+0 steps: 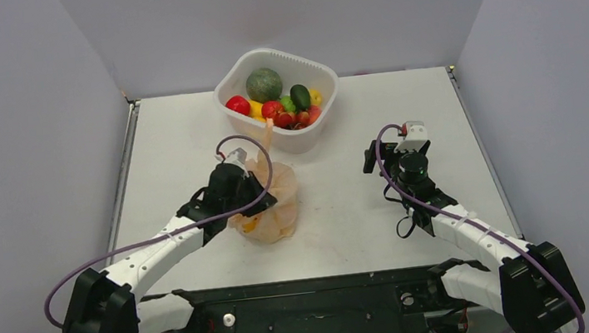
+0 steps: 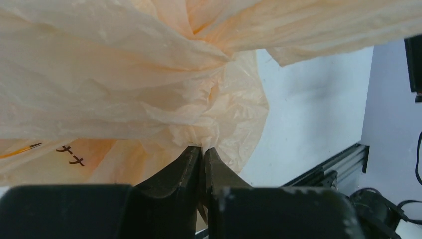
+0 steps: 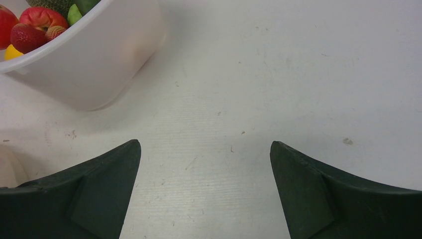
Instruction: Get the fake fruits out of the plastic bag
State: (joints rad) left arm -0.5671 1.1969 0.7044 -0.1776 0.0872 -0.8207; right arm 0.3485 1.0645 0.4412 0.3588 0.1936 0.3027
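Observation:
The peach-orange plastic bag sits crumpled on the table left of centre, one handle reaching toward the tub. My left gripper is shut on a pinch of the plastic bag; in the left wrist view the left gripper has its jaws pressed together with film between them. An orange-yellow fake fruit shows faintly through the film. More fake fruits lie in the tub. My right gripper hovers at the right, and the right gripper is open over bare table.
A white tub stands at the back centre, holding a large dark-green melon among the fruits. Its wall fills the upper left of the right wrist view. Grey walls enclose the table on three sides.

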